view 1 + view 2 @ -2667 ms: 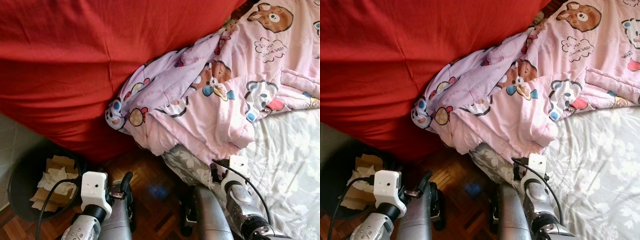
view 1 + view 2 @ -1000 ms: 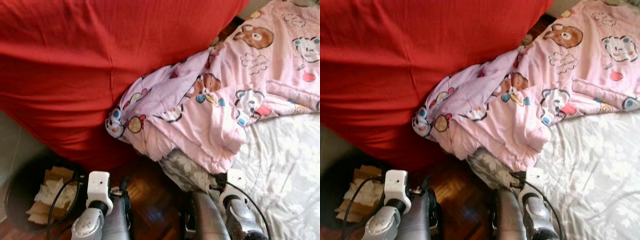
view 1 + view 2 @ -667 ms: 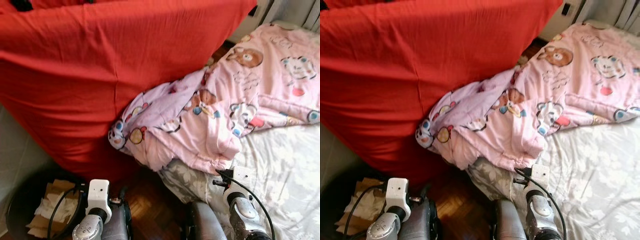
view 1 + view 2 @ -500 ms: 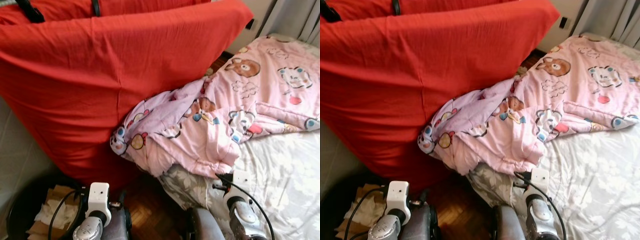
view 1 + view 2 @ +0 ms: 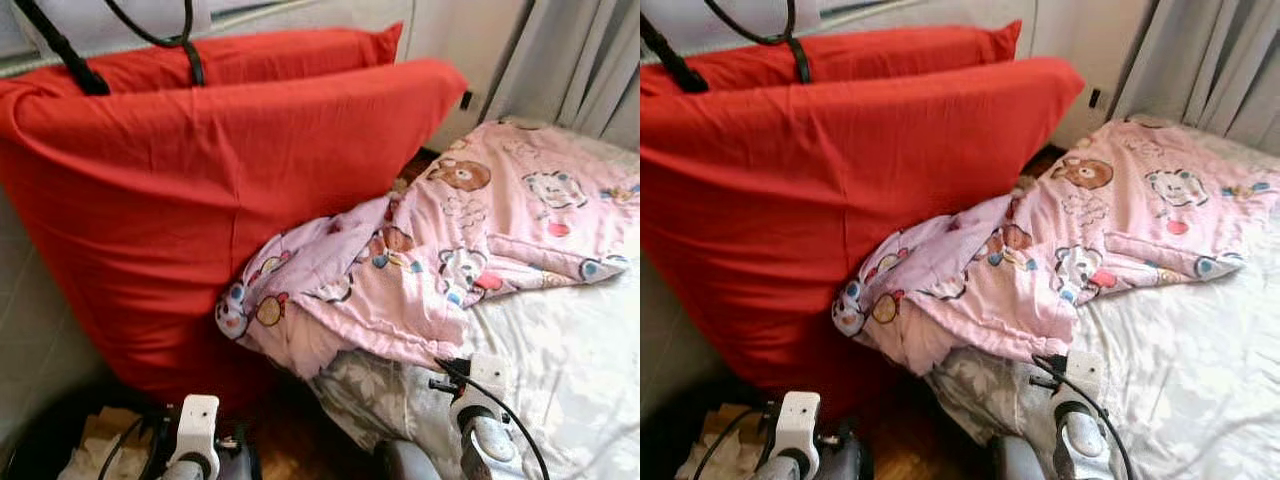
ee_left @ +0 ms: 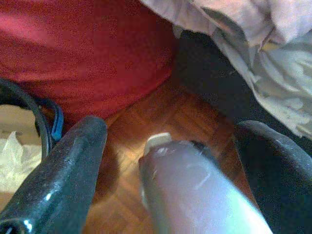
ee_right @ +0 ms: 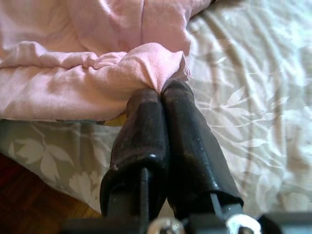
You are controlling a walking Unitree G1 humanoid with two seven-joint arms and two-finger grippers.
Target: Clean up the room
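Observation:
A pink quilt with cartoon bears (image 5: pixel 450 250) lies rumpled across the bed's near corner, one end spilling against a big red cushion (image 5: pixel 200 180). The bed's grey floral sheet (image 5: pixel 570 350) shows to the right. A black bin (image 5: pixel 60 455) with paper and cardboard sits at the lower left. Both arms hang low. My left gripper (image 6: pixel 173 127) is open over the wooden floor (image 6: pixel 146 117), beside the red cushion. My right gripper (image 7: pixel 163 95) is shut, its tips at the quilt's hem (image 7: pixel 97 78) above the floral sheet.
A second red cushion (image 5: pixel 280 50) stands behind the first, with black straps (image 5: pixel 185 40) draped over the top. Grey curtains (image 5: pixel 580 60) and a wall socket (image 5: pixel 467 100) are at the back right. A narrow strip of dark wooden floor lies between bin and bed.
The camera has tilted up: the cushion tops, wall and curtains have come into view, and the bin and arms have slid to the bottom edge. The quilt's near hem has lifted a little.

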